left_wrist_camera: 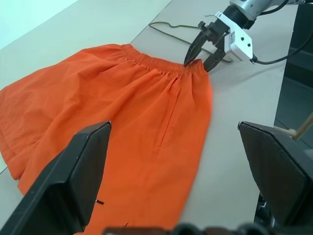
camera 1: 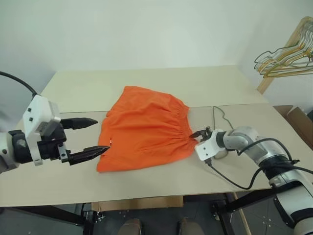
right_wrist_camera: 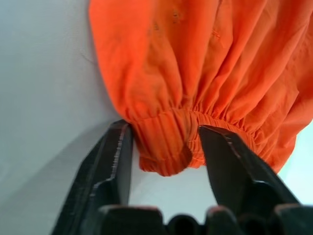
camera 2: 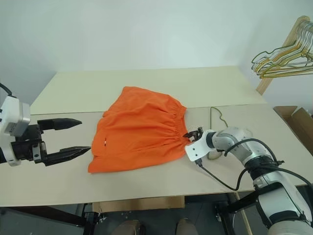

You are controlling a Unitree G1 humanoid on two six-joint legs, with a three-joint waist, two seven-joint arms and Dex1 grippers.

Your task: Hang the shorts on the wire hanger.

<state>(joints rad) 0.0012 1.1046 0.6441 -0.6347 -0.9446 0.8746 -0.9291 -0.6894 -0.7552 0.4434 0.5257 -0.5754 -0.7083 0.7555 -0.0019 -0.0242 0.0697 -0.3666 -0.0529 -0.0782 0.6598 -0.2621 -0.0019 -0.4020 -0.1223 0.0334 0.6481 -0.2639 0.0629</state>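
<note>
Head views: the shorts (camera 1: 144,127) are lying flat mid-worktop (camera 1: 146,186); the left gripper (camera 1: 90,137) is hovering, jaws apart. Right wrist view: the right gripper (right_wrist_camera: 166,147) is pinching the waistband corner, jaws closing on it. Next probably calls for lifting it.

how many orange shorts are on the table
1. The orange shorts lie spread flat near the middle of the table, waistband toward the right gripper, whose fingers straddle a bunched waistband corner. The left gripper hovers open at the opposite side.
</note>
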